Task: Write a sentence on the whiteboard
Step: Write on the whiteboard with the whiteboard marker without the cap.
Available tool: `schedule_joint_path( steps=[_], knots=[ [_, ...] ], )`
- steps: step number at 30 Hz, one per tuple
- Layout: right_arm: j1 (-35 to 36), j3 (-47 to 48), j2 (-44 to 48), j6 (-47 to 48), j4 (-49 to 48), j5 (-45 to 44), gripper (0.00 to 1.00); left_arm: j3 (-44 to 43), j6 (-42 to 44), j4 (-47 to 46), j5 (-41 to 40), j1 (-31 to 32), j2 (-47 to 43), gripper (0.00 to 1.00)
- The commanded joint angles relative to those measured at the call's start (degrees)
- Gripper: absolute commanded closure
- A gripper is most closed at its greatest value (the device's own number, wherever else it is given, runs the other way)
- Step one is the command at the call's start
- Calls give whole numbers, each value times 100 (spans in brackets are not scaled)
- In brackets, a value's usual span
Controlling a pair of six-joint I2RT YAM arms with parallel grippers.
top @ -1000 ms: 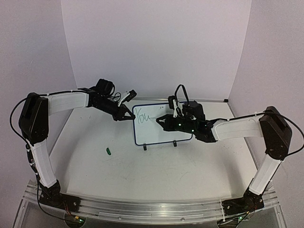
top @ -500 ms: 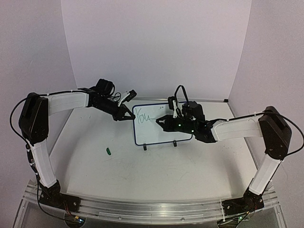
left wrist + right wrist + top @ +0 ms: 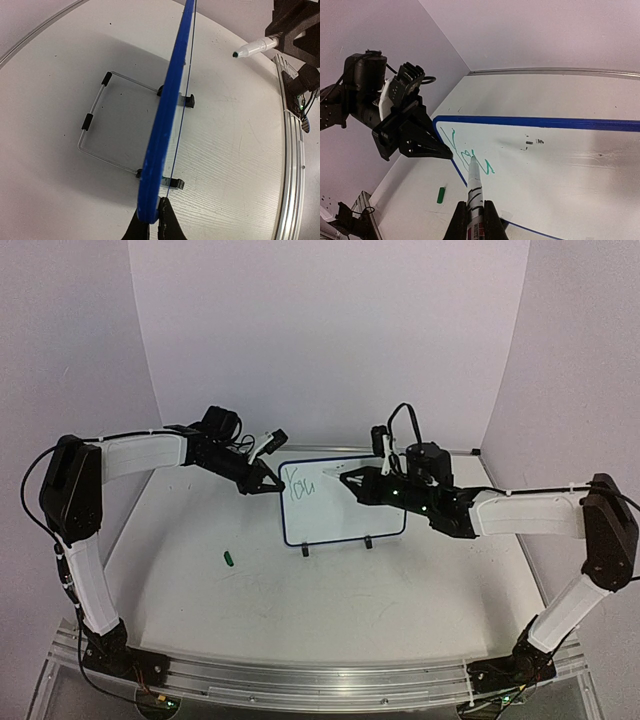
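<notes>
Two arms over a white counter [image 3: 330, 590], both bent at raised elbows and stretched inward toward the centre. On the left arm [image 3: 140, 452]: upright from the base, then a level forearm out to the right. On the right arm [image 3: 520, 515]: the same shape mirrored, forearm reaching left. Between them, upright toward the back of the counter on black clip feet [image 3: 305, 551], the whiteboard [image 3: 350, 515]. Clamped on its left edge, the left gripper [image 3: 150, 222]. Clenched around a marker [image 3: 474, 185], the right gripper [image 3: 472, 222], pen aimed at the board's upper left. By the tip, of the sentence [image 3: 300, 486], only a green "You". Seen edge-on from the left wrist, a gap between tip and board. Well left of the board, flat on the counter, a small green cap [image 3: 229, 558].
</notes>
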State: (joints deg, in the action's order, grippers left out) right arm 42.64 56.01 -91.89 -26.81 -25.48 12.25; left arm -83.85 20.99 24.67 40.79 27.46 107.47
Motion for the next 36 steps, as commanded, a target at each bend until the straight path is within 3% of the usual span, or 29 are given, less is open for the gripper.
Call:
schedule_joint_path(
  steps=[1, 36],
  knots=[
    [-113, -170, 85, 73, -21, 65, 100, 90, 271, 112, -799, -56, -165, 100],
    [-353, 237, -590, 49, -291, 156, 100, 76, 289, 109, -817, -57, -80, 100]
  ],
)
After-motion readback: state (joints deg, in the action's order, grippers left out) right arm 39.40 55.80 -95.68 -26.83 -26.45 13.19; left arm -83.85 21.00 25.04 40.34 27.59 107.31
